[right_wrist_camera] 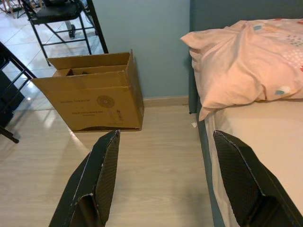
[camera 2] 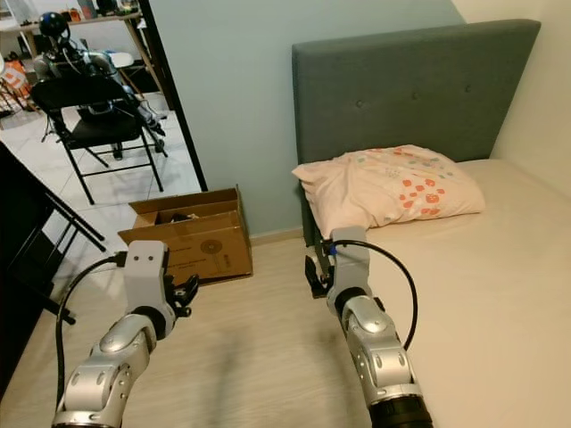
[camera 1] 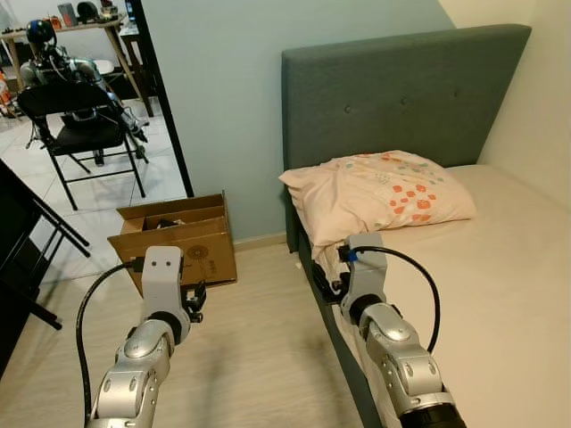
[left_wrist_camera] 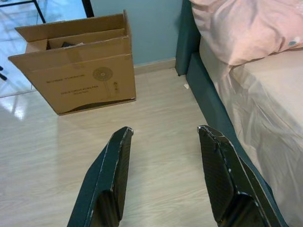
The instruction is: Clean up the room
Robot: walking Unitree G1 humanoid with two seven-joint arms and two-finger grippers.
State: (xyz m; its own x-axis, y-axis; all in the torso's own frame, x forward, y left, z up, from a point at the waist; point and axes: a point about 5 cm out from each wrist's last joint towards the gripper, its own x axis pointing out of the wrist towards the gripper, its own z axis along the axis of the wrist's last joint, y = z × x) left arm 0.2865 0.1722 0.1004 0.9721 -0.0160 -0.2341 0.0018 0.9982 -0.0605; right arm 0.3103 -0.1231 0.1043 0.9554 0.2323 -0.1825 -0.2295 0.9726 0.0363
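Both the left claw [left_wrist_camera: 163, 177] and right claw [right_wrist_camera: 163, 182] gaped empty; the pillow [camera 1: 379, 192], far right, looked soft, best pinched at a corner.

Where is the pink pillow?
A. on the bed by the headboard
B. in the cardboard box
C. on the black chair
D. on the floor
A: the pink pillow lies on the bed, up against the grey headboard.
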